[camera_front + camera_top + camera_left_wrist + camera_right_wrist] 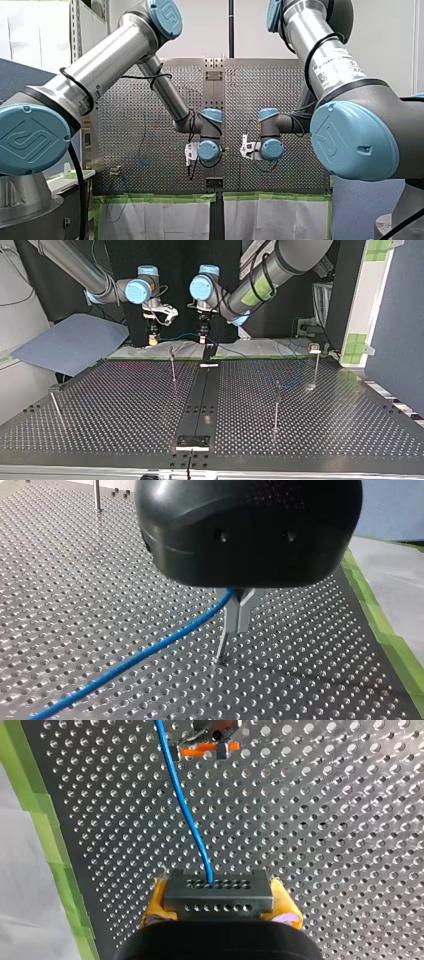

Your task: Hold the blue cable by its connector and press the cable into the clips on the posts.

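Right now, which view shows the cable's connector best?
The right wrist view: the connector is clamped between the yellow-padded jaws of my right gripper, blue cable leaving it. In the top view it is too small to tell; the front and left wrist views do not show it.

Silver arms (110,60), blue joint caps (32,137), black cables (82,200); my right tool (217,892) yellow-padded.

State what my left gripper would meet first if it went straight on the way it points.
Most likely the table, right under my left gripper, which pinches the blue cable; depth unclear.
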Robot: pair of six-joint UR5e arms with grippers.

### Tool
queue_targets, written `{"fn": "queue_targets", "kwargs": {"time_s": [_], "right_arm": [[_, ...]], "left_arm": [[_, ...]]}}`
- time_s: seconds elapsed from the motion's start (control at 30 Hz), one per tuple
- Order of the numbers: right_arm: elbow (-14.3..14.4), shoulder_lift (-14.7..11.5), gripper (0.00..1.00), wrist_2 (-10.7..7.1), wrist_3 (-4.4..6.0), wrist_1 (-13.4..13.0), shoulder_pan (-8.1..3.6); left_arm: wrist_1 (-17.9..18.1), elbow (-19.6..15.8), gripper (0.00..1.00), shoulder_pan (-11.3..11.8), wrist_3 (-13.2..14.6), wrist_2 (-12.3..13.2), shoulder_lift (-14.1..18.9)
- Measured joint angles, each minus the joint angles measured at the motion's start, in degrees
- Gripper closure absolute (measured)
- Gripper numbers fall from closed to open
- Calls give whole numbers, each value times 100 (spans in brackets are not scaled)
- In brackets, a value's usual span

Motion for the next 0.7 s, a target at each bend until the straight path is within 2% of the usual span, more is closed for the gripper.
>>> {"fn": "queue_targets", "kwargs": {"time_s": [0.3, 0.5, 0.7], "right_arm": [[2, 5, 100, -100, -7, -15, -53], [1, 20, 100, -321, 29, -117, -170], [2, 63, 100, -550, 55, -144, -326]], "left_arm": [[-317, 408, 100, -68, -148, 7, -329], [-348, 710, 100, -45, -310, -18, -365], [-273, 784, 100, -46, -358, 19, -480]]}}
